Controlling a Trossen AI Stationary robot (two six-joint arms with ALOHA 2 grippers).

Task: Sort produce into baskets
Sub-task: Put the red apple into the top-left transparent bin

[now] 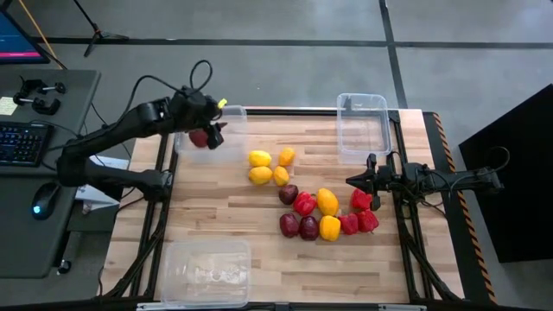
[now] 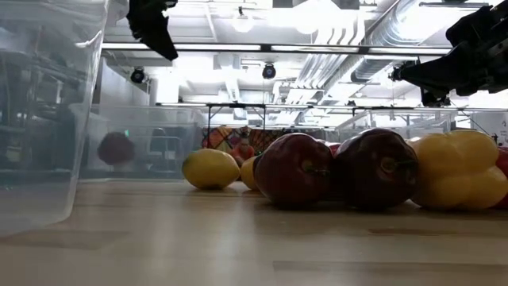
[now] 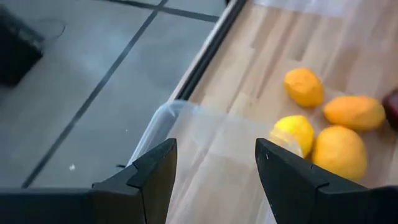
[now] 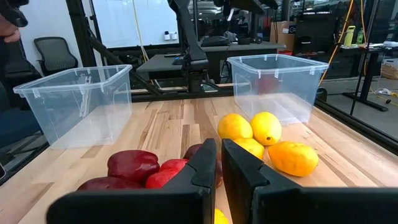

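My left gripper (image 1: 215, 132) is open and empty above the far-left clear tub (image 1: 232, 130). One maroon fruit (image 1: 200, 138) lies on that tub's floor; it also shows in the low view (image 2: 116, 148). In the left wrist view the tub's corner rim (image 3: 180, 111) shows between my open fingers. My right gripper (image 1: 352, 181) is shut and empty, level above the table, just right of the produce pile. The pile holds lemons (image 1: 259, 159), maroon fruits (image 1: 289, 225), red peppers (image 1: 361, 200) and yellow peppers (image 1: 327, 201), all resting on the table.
A second clear tub (image 1: 363, 123) stands at the far right. A third clear tub (image 1: 207, 272) stands at the near left edge. Bare wood lies between the pile and the near-left tub. A desk with a keyboard (image 1: 24, 142) stands left of the table.
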